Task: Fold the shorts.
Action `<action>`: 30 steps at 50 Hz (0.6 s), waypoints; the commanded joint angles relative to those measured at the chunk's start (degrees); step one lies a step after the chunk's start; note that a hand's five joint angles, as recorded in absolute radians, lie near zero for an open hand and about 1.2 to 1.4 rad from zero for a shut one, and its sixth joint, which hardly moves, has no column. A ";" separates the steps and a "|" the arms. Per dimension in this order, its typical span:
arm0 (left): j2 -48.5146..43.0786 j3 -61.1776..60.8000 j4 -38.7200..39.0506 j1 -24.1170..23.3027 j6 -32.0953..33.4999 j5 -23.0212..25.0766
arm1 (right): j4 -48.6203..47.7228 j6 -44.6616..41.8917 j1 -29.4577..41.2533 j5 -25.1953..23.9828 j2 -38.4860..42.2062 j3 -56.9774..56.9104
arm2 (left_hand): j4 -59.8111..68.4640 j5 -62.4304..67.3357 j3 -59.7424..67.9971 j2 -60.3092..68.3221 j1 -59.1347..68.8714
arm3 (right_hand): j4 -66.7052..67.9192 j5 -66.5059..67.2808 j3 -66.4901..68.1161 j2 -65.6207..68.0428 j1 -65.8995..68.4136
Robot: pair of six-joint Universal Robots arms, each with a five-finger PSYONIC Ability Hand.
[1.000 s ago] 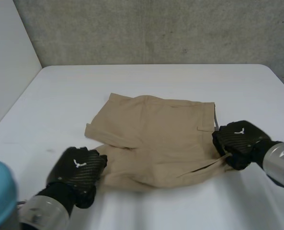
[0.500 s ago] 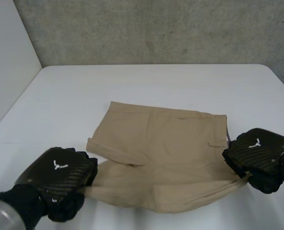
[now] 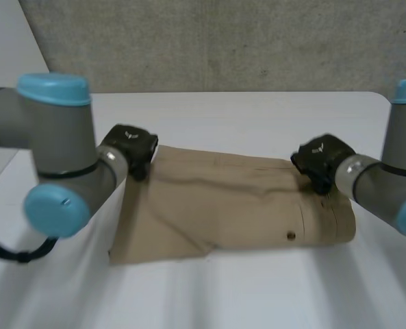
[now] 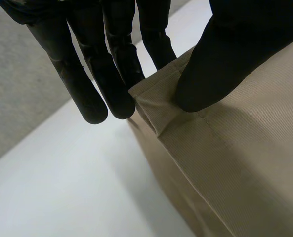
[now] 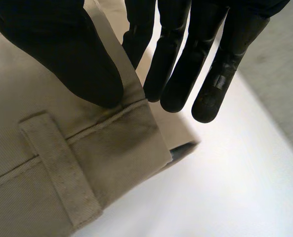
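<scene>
The tan shorts lie doubled over on the white table, the fold along the near side. My left hand is at the far left corner of the shorts, thumb on top of the hem and fingers behind it, pinching the cloth. At the far right corner my right hand pinches the waistband the same way, thumb on top and fingers past the edge. A belt loop lies just below that thumb.
Both arms reach out over the table, the left elbow above the near left and the right forearm above the near right. A grey wall stands behind the table's far edge.
Both hands have carried the near edge of the shorts up and away to the far edge, doubling the cloth over. The arms now stretch out across the table.
</scene>
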 commanded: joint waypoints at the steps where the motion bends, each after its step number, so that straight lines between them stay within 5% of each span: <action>1: -15.90 23.22 0.10 0.07 0.76 -3.33 | -14.69 -0.04 1.49 5.27 8.21 -7.88 | 11.61 14.13 11.96 11.38 16.09 | 11.72 12.70 12.21 12.41 24.23; 14: -33.33 41.55 8.62 0.24 8.94 -3.06 | -28.77 -0.30 2.20 2.91 27.01 -20.62 | 11.61 14.13 11.96 11.38 16.09 | 11.72 12.70 12.21 12.41 24.23; 16: -33.95 40.59 10.90 0.16 9.29 -3.06 | -28.68 -0.30 2.28 1.94 28.35 -21.33 | -5.04 -2.52 -4.70 -5.27 -0.57 | -17.78 -16.80 -17.29 -17.09 -5.27; 17: -33.95 40.32 11.43 -0.02 9.29 -3.06 | -28.77 -0.30 2.29 0.80 28.79 -21.51 | -22.67 -20.15 -22.33 -22.90 -18.20 | -58.28 -57.30 -57.79 -57.59 -45.77; 19: -33.78 39.53 12.14 -0.28 9.03 -3.41 | -28.95 0.04 2.29 0.09 28.36 -21.34 | -58.39 -55.87 -58.04 -58.62 -53.91 | -58.28 -57.30 -57.79 -57.59 -45.77; 30: -18.34 21.73 11.96 -2.22 5.88 -3.06 | -27.63 13.92 1.41 0.18 6.48 -7.29 | -58.39 -55.87 -58.04 -58.62 -53.91 | -58.28 -57.30 -57.79 -57.59 -45.77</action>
